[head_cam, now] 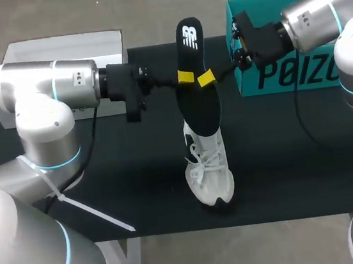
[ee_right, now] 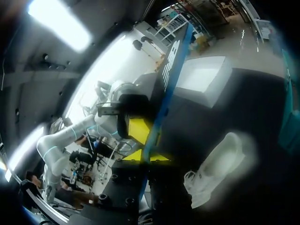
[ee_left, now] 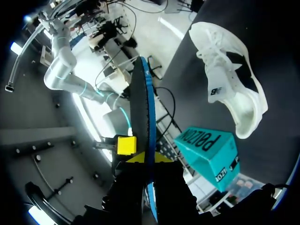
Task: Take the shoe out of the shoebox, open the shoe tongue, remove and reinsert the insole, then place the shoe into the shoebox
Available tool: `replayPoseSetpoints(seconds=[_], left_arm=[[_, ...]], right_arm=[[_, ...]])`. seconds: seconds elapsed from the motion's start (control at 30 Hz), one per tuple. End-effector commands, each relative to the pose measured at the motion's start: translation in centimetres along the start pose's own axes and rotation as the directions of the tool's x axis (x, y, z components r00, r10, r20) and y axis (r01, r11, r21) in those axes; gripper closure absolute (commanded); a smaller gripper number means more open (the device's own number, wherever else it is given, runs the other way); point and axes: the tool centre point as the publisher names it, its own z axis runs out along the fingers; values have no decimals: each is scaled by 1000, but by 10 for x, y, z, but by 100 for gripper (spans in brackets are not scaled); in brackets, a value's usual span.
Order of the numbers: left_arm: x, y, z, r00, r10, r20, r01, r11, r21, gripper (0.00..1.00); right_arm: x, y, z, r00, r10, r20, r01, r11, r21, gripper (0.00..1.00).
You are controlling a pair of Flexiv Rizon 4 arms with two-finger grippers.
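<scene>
Shoe (head_cam: 210,173) sits upright on the table (head_cam: 137,175), toe toward the robot, nothing holding it. Main risk: any downward push from the insole probably slides or tips it, since neither arm is free to brace it.

Insole (head_cam: 200,106) is held face up in the air above and behind the shoe. Its lower end overlaps the shoe collar in the head view; can't tell if it is inside the opening or just over it. If it's off-line with the opening, it likely catches on the collar or tongue and buckles, being thin and soft.

Left gripper (head_cam: 186,76) and right gripper (head_cam: 206,78) both pinch the insole at mid-length from opposite edges, yellow tips just beside each other. Both wrist views show the insole running edge-on between that arm's own fingers. Risks:
- arms move out of sync, so the insole bends, twists or slips out of one pinch
- one lets go while the other's grip is shallow, so the insole drops
- tips that close may collide on any regrip

Teal shoebox (head_cam: 285,73) is at the far right edge, right by the right arm's wrist; a sweep there could knock it. Open white box stands far left behind the left arm, lower concern.
</scene>
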Motion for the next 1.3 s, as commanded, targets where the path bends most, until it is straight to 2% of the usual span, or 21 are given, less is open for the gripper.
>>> replayPoseSetpoints(seconds=[0.03,0.07,0.1,0.23,0.37,0.57,0.67,0.9,1.3], left_arm=[[2,-1,2,1000,2,-2,-2,1000,-3,84],[2,-1,2,1000,2,-2,-2,1000,-3,60],[2,-1,2,1000,2,-2,-2,1000,-3,0],[-5,4,-6,999,-18,-48,20,999,50,0],[-13,4,-30,988,-127,-91,132,990,51,0],[-30,-20,-75,927,-322,-193,346,932,104,0],[-37,-36,-89,900,-403,-168,423,899,108,0],[-44,-64,-94,868,-478,-134,491,866,91,0],[-43,-67,-93,861,-487,-147,501,862,74,0]], right_arm=[[3,2,3,1000,-1,1,1,1000,3,100],[3,2,3,1000,-1,1,1,1000,4,100],[3,3,3,1000,-2,2,2,1000,4,100],[3,3,3,1000,-3,6,3,1000,5,100],[2,4,2,1000,-1,13,1,1000,6,100],[-2,5,-1,1000,3,23,-3,1000,7,100],[-5,5,-2,1000,5,28,-5,1000,5,100],[-5,4,0,997,52,53,-52,999,7,100],[-5,4,0,997,52,53,-52,999,7,100]])
